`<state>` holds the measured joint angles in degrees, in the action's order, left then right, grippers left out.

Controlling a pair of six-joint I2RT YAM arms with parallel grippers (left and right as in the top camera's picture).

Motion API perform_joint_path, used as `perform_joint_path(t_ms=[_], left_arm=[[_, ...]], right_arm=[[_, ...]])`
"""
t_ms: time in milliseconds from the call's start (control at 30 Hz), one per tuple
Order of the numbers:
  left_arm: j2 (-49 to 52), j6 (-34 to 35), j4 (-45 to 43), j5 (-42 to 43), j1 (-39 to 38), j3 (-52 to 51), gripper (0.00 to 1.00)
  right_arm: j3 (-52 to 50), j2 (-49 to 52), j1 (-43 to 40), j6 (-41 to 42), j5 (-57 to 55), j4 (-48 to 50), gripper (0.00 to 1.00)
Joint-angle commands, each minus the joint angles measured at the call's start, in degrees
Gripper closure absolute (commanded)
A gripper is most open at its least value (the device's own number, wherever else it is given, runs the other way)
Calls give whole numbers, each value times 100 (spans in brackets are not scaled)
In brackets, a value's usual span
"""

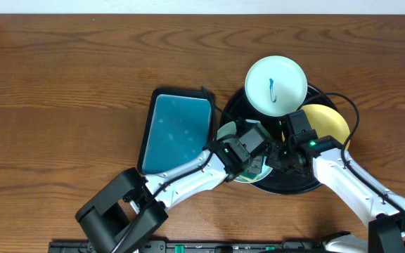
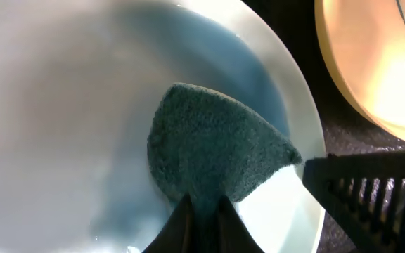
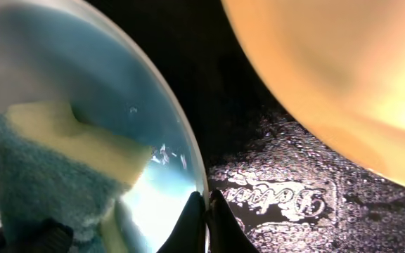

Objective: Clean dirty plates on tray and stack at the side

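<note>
On the round black tray [image 1: 294, 188] a pale mint plate [image 1: 225, 131] lies under both grippers. My left gripper [image 1: 257, 160] [image 2: 204, 225] is shut on a sponge [image 2: 213, 144], teal scrub side up, which rests on the plate's inside [image 2: 48, 105]. My right gripper [image 1: 281, 156] [image 3: 206, 211] is shut on that plate's rim [image 3: 188, 161], with the sponge [image 3: 55, 161] just to its left. A second mint-white plate [image 1: 276, 86] with a blue scribble sits at the tray's back edge. The pale yellow plate [image 1: 325, 121] [image 3: 343, 70] lies on the tray's right side.
A teal rectangular tray with a black rim [image 1: 178, 132] lies directly left of the round tray, close to the left arm. Brown wooden table [image 1: 62, 84] surrounds both. The right gripper's ribbed finger [image 2: 371, 197] shows beside the plate rim.
</note>
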<state>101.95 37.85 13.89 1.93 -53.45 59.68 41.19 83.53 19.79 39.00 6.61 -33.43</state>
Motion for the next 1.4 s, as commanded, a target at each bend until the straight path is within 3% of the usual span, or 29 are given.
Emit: perform_joint_path(t_ms=[0,300,833,1167,1367], left_arm=[[157,-20,146,-529,306,-4,93],[-234,-533,328,-560,1060,-2,93],[-1867,-638,920,-437,1257,-4,92],[-1832,-1200,1781,-435,2774,-22,92],[-1600,-1220,2057,-433,3191,-22,93]], right_arm=[[33,-28,-24,35,-50,-24,99],[31,-28,-24,35,-52,-26,99],[33,-28,-26,33,-81,-20,99],[31,-28,-24,-50,-118,15,99],[31,-28,-24,-48,-118,33,99]])
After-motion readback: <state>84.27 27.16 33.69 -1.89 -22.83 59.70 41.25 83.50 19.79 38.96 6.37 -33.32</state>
